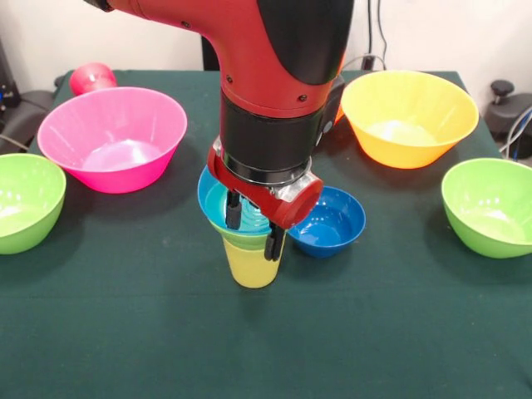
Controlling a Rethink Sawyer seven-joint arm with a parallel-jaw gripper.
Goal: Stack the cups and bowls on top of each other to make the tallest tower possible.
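Observation:
The tower stands at the table's middle: a pale yellow cup [252,264] as base, a small lime green bowl [246,239] in it, and a light blue bowl [213,199] on top. My gripper [253,226] hangs straight over the tower. Its two black fingers are apart; one finger [233,209] is inside the light blue bowl and the other is in front of the stack's near rim. A dark blue bowl [331,221] sits just right of the tower, touching or nearly touching it. The red cup [91,77] lies at the far left.
A large pink bowl [115,137] sits at the left and a large yellow-orange bowl [409,116] at the far right. Lime green bowls stand at the left edge [25,199] and the right edge [490,206]. A sliver of orange-red [339,112] shows behind the arm.

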